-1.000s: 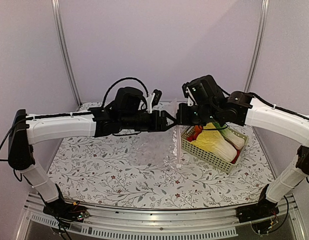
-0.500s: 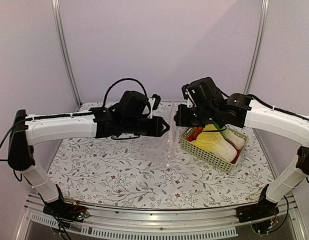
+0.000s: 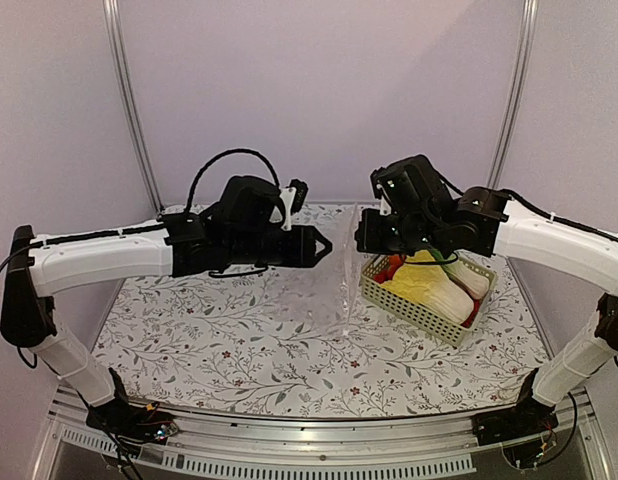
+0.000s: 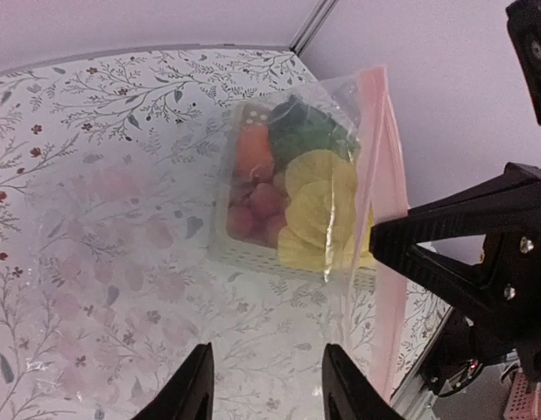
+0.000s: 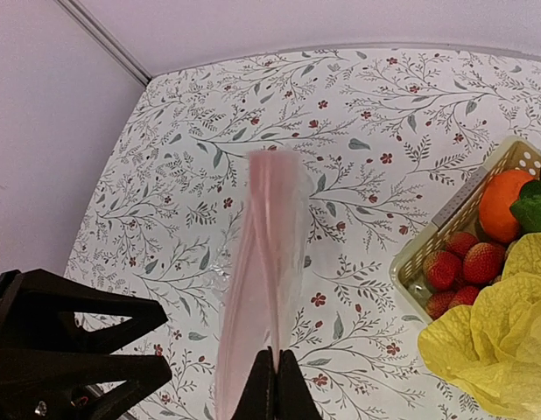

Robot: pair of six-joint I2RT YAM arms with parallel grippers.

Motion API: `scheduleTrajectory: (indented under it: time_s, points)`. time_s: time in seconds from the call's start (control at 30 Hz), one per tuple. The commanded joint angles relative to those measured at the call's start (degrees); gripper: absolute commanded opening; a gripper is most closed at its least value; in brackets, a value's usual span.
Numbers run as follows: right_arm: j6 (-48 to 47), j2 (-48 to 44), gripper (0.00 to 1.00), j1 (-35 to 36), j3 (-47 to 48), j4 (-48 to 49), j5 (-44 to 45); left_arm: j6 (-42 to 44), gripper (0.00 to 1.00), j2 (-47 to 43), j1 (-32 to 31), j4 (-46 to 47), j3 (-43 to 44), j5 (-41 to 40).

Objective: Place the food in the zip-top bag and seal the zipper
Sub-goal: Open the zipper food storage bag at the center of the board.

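Bag-opening step, I'd say: R fingers (image 5: 263,395) pinch zip-top bag (image 5: 263,254) rim, L fingers (image 4: 193,392) wide, unloaded; next L prob grabs opposite lip, food (image 3: 429,283) in basket (image 3: 414,312).

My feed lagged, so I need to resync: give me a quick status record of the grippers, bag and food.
left gripper: open, holding nothing, facing the bag
right gripper: shut on the zip-top bag at its top strip; the bag hangs below it
food: in the basket, none seen in the bag
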Motion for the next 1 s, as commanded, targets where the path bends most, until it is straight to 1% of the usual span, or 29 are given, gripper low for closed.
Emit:
scheduleTrajectory:
  time_s: [0.0, 0.03, 0.1, 0.17, 0.23, 0.27, 0.43, 0.57, 0.7, 0.8, 0.97]
  points:
    - [1.2, -0.5, 0.0, 0.4, -0.9, 0.9, 0.3, 0.1, 0.51, -0.2, -1.1, 1.7, 2.1, 3.9]
    - [1.3, -0.4, 0.0, 0.4, -0.8, 1.4, -0.1, 0.3, 0.58, 0.3, -1.4, 1.6, 3.0, 5.5]
    - [1.6, -0.4, 0.0, 0.4, -0.7, 2.1, -0.8, 0.5, 0.68, 1.2, -2.0, 1.3, 4.3, 6.7]
    - [2.0, -0.4, 0.0, 0.4, -0.6, 2.7, -1.3, 0.9, 0.73, 2.1, -2.8, 0.6, 5.4, 6.5]
    - [2.4, -0.4, 0.0, 0.4, -0.5, 3.3, -1.5, 1.4, 0.73, 3.0, -3.4, -0.8, 6.2, 5.5]
    - [2.6, -0.4, 0.0, 0.4, -0.4, 3.4, -1.4, 1.5, 0.72, 3.3, -3.7, -1.3, 6.5, 5.2]
    - [2.8, -0.4, 0.0, 0.4, -0.2, 3.7, -1.2, 0.9, 0.43, 4.3, -4.7, -1.6, 6.5, 4.6]
    - [2.7, -0.4, 0.0, 0.4, -0.2, 3.6, -1.3, 0.6, 0.27, 4.7, -4.8, -1.2, 6.2, 2.7]
    - [2.7, -0.3, 0.0, 0.4, -0.3, 3.6, -1.4, 0.6, 0.19, 5.2, -4.8, -0.1, 6.4, 3.0]
    - [2.7, -0.3, 0.0, 0.4, -0.3, 3.6, -1.4, 0.8, 0.16, 5.9, -4.8, -0.6, 7.0, 2.6]
    - [2.5, -0.3, 0.0, 0.4, -0.3, 3.5, -1.3, 0.1, 0.15, 7.4, -4.6, 0.0, 7.6, 3.2]
